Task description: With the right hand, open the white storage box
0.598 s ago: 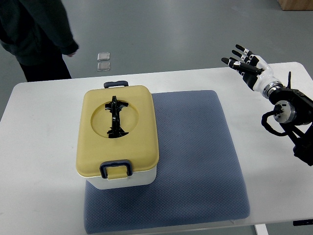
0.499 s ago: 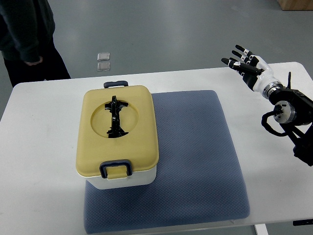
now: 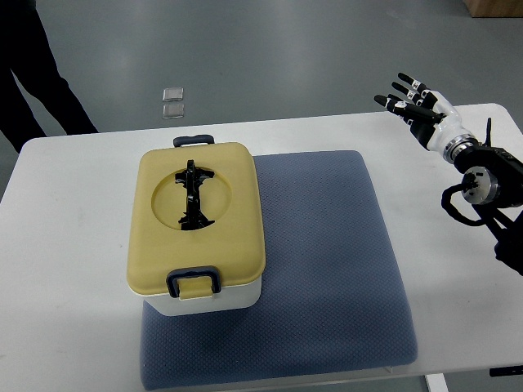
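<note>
The right robot hand (image 3: 413,106) has drifted slightly up and to the right since the earlier frames; it hovers over the far right corner of the desk (image 3: 73,204), fingers spread and holding nothing. The white storage box (image 3: 196,233), its yellow lid (image 3: 233,212) latched, has not moved from the left edge of the blue mat (image 3: 327,269). The person (image 3: 33,73) at upper left has stepped farther back.

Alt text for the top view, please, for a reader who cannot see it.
A white storage box with a closed yellow lid sits on a blue mat on a white table. The robot's right hand hovers open at the far right, well clear of the box. A person's legs show top left.
</note>
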Controlling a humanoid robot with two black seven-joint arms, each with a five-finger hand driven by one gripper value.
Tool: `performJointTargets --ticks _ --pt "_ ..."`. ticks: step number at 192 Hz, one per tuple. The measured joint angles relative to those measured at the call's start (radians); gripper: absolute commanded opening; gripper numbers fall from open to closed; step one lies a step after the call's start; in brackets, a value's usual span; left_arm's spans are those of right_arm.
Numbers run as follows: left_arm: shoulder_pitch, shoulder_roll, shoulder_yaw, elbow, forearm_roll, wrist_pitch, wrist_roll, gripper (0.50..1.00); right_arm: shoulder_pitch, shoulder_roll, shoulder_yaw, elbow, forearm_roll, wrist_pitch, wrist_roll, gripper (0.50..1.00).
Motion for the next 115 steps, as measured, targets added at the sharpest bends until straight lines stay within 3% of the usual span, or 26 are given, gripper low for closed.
performJointTargets --ticks 115 --pt "0.000 0.000 -0.001 0.000 0.000 0.000 0.000 1.000 0.006 0.002 0.005 0.000 0.000 0.004 0.001 0.930"
